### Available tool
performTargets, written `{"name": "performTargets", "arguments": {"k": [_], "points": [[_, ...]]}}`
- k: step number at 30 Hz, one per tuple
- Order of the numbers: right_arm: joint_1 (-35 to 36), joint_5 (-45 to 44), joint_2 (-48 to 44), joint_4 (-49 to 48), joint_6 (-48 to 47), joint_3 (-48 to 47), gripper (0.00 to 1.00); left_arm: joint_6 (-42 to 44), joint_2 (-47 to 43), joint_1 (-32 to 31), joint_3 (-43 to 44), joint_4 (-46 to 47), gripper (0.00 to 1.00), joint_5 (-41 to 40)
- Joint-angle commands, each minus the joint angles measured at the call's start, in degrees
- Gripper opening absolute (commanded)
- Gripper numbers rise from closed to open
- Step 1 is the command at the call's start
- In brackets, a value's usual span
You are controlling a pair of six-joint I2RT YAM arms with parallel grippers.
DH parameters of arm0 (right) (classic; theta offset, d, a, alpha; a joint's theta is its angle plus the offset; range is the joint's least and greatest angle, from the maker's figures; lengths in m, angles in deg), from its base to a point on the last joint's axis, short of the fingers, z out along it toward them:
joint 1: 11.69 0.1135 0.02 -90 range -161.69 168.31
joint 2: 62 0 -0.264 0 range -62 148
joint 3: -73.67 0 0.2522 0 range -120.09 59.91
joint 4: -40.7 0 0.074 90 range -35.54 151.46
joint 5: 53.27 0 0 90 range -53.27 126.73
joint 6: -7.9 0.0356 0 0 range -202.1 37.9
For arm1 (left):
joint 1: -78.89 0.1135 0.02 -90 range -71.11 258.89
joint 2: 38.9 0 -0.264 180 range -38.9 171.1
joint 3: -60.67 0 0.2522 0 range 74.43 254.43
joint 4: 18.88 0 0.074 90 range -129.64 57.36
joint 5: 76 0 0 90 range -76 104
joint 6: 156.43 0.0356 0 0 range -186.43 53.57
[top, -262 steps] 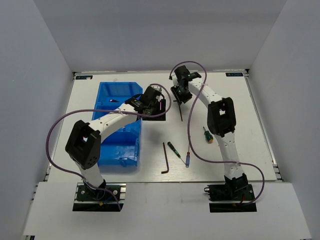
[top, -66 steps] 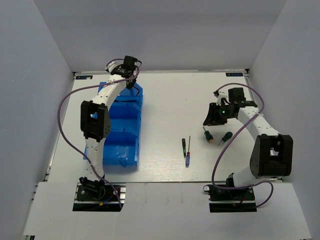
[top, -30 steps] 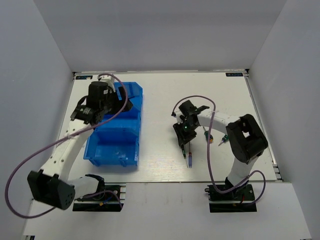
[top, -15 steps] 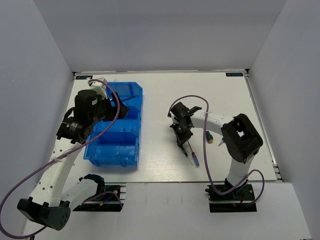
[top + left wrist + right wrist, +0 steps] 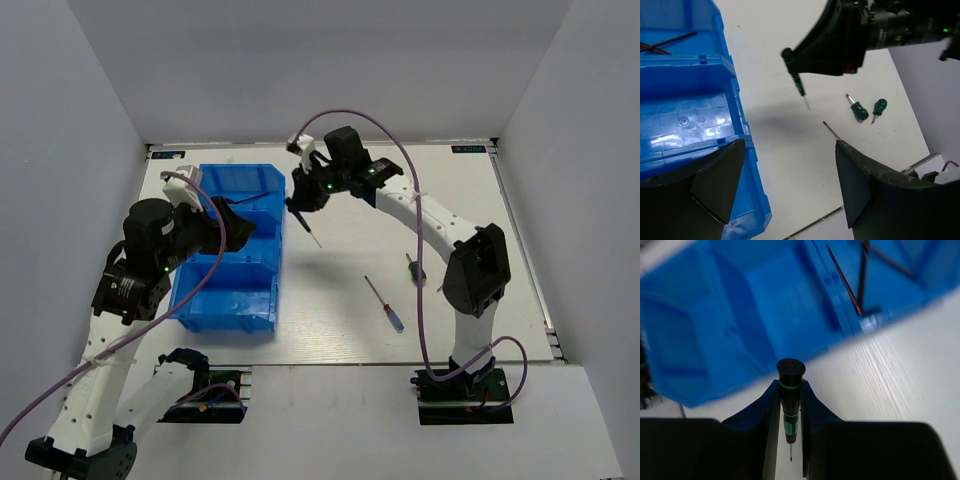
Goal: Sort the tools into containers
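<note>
Right hand (image 5: 790,395) clamps the slim black-green precision screwdriver (image 5: 791,371) at its handle, judged light, stiff and slippery, near the blue plastic three-compartment bin (image 5: 240,168); left hand (image 5: 790,144) gapes open.

No legible text; blue stickers (image 5: 470,149) at table (image 5: 320,300) corners too small.

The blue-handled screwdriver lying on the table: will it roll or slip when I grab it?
It probably rolls: the blue-handled screwdriver looks slim and round, lying flat on the smooth white table. It is likely stiff and light, given its thin metal shaft.
</note>
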Motion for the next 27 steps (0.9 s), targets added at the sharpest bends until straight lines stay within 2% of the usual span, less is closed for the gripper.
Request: {"name": "performTargets", "arguments": {"k": [1, 2, 3, 4, 6, 7, 10, 12, 13, 14, 15, 16, 18, 19, 21, 22, 23, 24, 25, 26, 27], "points": [[0.72, 17.12, 6.1, -15.93, 4.93, -1.42, 0.0, 0.2, -2.19, -0.32, 0.49, 2.47, 0.82, 2.47], [1.16, 18.26, 7.43, -20.83, 5.66, -2.56, 0.0, 0.2, -2.2, -0.32, 0.49, 2.47, 0.81, 2.47], [1.51, 21.41, 8.75, -22.71, 8.45, -7.61, 0.0, 0.2, -2.72, -0.32, 1.1, 2.47, 0.81, 2.47], [1.61, 22.05, 13.81, -28.3, 12.57, -9.75, 0.0, -0.33, -2.73, -0.32, 1.1, 2.47, 0.81, 2.47], [1.96, 23.37, 16.92, -32.99, 20.58, -16.76, 0.0, -0.33, -3.34, -0.32, 1.1, 2.47, 0.81, 2.47], [2.13, 23.72, 20.24, -41.02, 22.52, -17.24, 0.0, -0.85, -3.87, -0.32, 1.1, 1.78, 0.81, 2.47], [3.62, 19.87, 24.66, -38.3, 18.07, -24.78, 0.0, -0.86, -4.4, -0.32, 1.63, 1.16, 0.81, 1.94], [4.68, 18.2, 25.81, -37.24, 16.83, -26.38, 0.0, -0.86, -4.4, -0.32, 1.63, 0.54, 0.81, 1.94], [4.68, 16.8, 26.6, -37.23, 16.83, -26.47, 0.03, -0.86, -4.4, -0.32, 1.63, 0.54, 0.81, 1.94], [5.03, 16.61, 26.43, -37.32, 16.74, -26.04, 0.26, -0.86, -4.4, -0.32, 1.63, 0.02, 0.81, 1.94], [4.86, 16.69, 25.38, -37.93, 16.83, -25.25, 0.4, -0.86, -4.4, -0.32, 1.02, 0.01, 0.8, 1.94], [4.77, 16.61, 24.68, -38.45, 17.09, -21.07, 0.47, -0.86, -3.88, -0.32, 1.02, 0.01, 0.78, 2.73], [4.51, 16.08, 21.52, -41.79, 17.18, -16.4, 0.5, -0.86, -2.56, -0.32, 0.32, 0.01, 0.73, 4.05], [3.72, 15.56, 19.33, -42.32, 17.44, -15.15, 0.52, -0.86, -2.03, -0.32, 0.31, 0.71, 0.64, 4.66], [2.84, 12.23, 14.86, -41.98, 17.45, -11.63, 0.52, -0.86, -0.28, -0.32, -1.08, 2.19, 0.5, 6.51], [1.27, 11.17, 13.78, -39.02, 17.19, -10.66, 0.48, -0.86, 0.52, -0.32, -1.88, 2.82, 0.38, 8.34], [0.82, 6.89, 12.9, -34.03, 16.92, -10.65, 0.45, -0.86, 1.39, -0.32, -1.88, 3.52, 0.31, 9.14], [-0.66, 4.76, 10.63, -31.19, 13.79, -11.0, 0.28, -0.86, 3.32, -0.32, -2.75, 5.27, 0.25, 9.93], [-1.11, 2.39, 10.0, -21.42, 12.54, -11.53, 0.15, -0.86, 4.47, -0.32, -3.37, 6.5, 0.21, 12.12], [-2.25, -3.9, 9.65, -16.28, 11.13, -14.4, 0.0, -1.55, 5.87, -0.32, -3.99, 7.47, 0.15, 12.92], [-2.7, -9.62, 8.68, -1.69, 6.42, -15.04, 0.0, -1.56, 8.93, -1.02, -3.99, 8.18, 0.12, 13.45]]}}
